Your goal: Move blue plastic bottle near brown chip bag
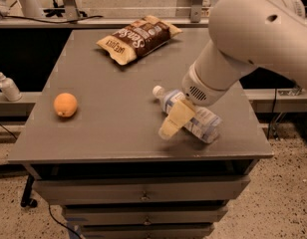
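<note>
Gripper (169, 128): I see it low over the front part of the table (113, 133), in front of the middle of the blue plastic bottle (203, 123). It carries no marking that I can read.
Brown chip bag (139, 38): well beyond the gripper, toward the back and left. White script runs across the dark panel. I read its start as "Sea S" and cannot make out the rest.
Bag's tan end: small dark print, too fine for me to read.
Bottle label: a pale band just right of the gripper. I can read no words on it.
</note>
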